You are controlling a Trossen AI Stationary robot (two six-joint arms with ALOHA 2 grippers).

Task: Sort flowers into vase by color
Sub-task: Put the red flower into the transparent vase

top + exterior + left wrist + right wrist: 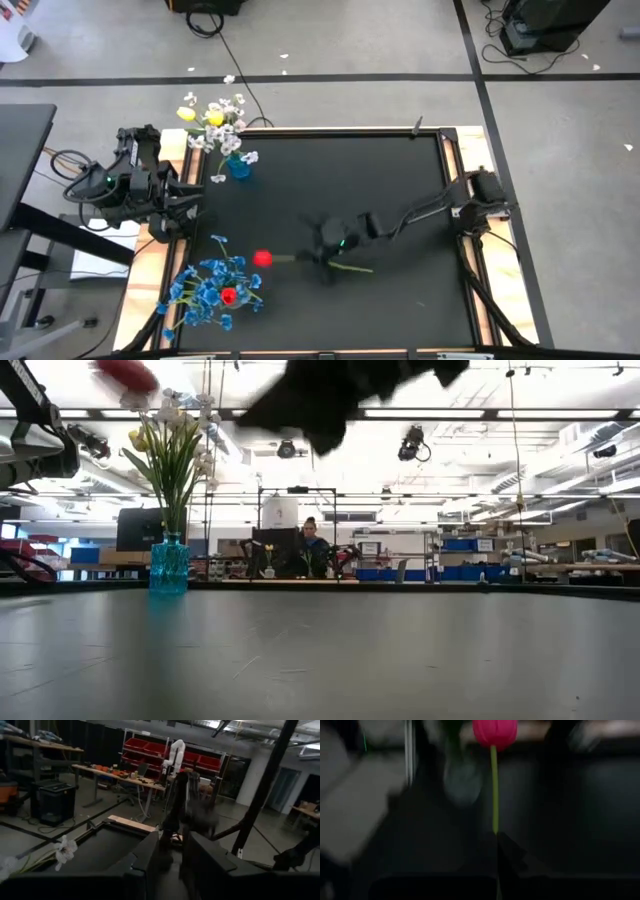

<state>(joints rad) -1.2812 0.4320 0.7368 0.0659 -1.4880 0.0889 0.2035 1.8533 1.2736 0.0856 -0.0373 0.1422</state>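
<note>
My right gripper [325, 250] is over the middle of the black table, shut on a red tulip [262, 258] whose head points toward the table's left. The tulip head also shows in the low view [125, 372] and the right wrist view [495, 731]. A blue vase [238, 166] at the far left holds yellow tulips and white sprays [215, 118]. At the near left stands a bunch of blue blossoms [205, 290] with a red tulip [228, 295] among them; what holds them is hidden. My left gripper [185, 205] waits open at the table's left edge. My right gripper pinches the tulip's green stem [494, 822] between its two fingers, well below the head. The stem runs on ahead of the fingertips toward the table's left, and its free end [365, 268] sticks out toward the right. The tulip is lifted clear of the table.
The black table top [380, 190] has wooden strips along its left and right edges. Loose white petals lie on the floor beyond the far edge. In the low view, a person sits at a desk in the room behind the table.
</note>
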